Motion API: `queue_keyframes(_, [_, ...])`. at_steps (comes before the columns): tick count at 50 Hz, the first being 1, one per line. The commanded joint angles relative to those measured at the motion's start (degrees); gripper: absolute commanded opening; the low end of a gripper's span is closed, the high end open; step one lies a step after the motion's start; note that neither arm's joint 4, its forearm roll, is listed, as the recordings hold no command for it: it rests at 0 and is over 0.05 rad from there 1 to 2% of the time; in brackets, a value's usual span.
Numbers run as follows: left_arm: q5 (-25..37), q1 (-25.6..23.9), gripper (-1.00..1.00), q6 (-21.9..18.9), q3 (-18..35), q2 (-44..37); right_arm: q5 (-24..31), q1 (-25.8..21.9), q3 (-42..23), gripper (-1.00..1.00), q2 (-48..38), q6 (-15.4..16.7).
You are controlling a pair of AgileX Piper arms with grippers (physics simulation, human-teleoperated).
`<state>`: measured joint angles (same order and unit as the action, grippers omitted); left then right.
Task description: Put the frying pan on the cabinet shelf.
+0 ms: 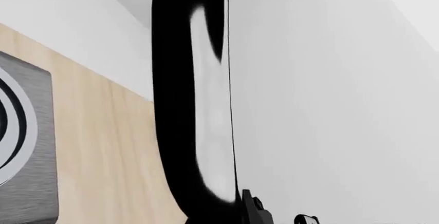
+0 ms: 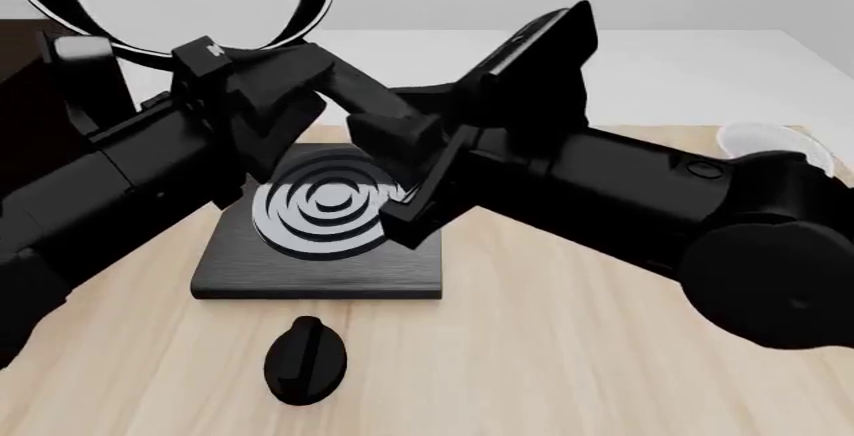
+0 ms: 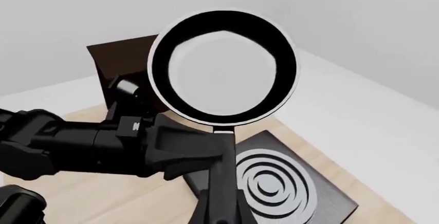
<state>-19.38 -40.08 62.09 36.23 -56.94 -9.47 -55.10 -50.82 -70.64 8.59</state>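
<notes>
Right wrist view gives me the clearest look: the frying pan (image 3: 223, 67) is up in the air, tipped so its glossy inside faces this camera, with its long handle running down from the bowl. My left gripper (image 3: 205, 154) comes in from the side and its jaws are closed across that handle, just below where it joins the bowl. My right gripper (image 3: 218, 211) sits further down the same handle at the frame's edge; I cannot tell whether its jaws are clamped or merely close to it.

From the front, the pan (image 2: 174, 1) rides above and beyond the left gripper (image 2: 287, 76), cut by the frame's top, and the right gripper (image 2: 400, 141) is in plain view.

Behind the pan, past the left jaws, stands the dark cabinet (image 3: 120, 62), apart from the pan. Below both jaws lies the stove plate (image 2: 320, 231) on the wooden table (image 2: 561, 356), with a black knob (image 2: 306, 358) nearer me.
</notes>
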Motion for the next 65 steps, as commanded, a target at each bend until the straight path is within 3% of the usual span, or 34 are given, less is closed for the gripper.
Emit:
queue_keyframes(1, [1.7, 4.1, -1.0, -2.5, -0.6, -1.2, -1.1, -1.3, -0.6, 1.0, 3.5, -1.0])
queue_keyframes(20, [1.5, 4.6, -1.0, -3.1, -1.2, -0.4, 1.0, 0.0, -1.6, 1.0, 4.6, -0.9])
queue_keyframes(35, [0.9, 5.6, -1.0, -3.0, -1.8, -0.2, 4.2, 1.2, -2.6, 1.0, 8.2, -2.7])
queue_keyframes(41, [2.5, 6.3, -1.0, -3.7, -0.5, 0.3, 5.3, 4.8, -1.6, 1.0, 11.2, -4.6])
queue_keyframes(51, [2.4, 9.1, -1.0, -3.1, -1.3, 1.7, 8.4, 10.1, 0.7, 1.0, 19.3, -4.9])
queue_keyframes(56, [1.6, 10.8, -1.0, -2.5, -2.5, 2.3, 9.8, 12.7, 2.9, 1.0, 22.6, -4.4])
queue_keyframes(65, [-0.6, 14.9, -1.0, -0.8, -4.9, 4.0, 10.2, 19.9, 10.1, 1.0, 31.1, -6.4])
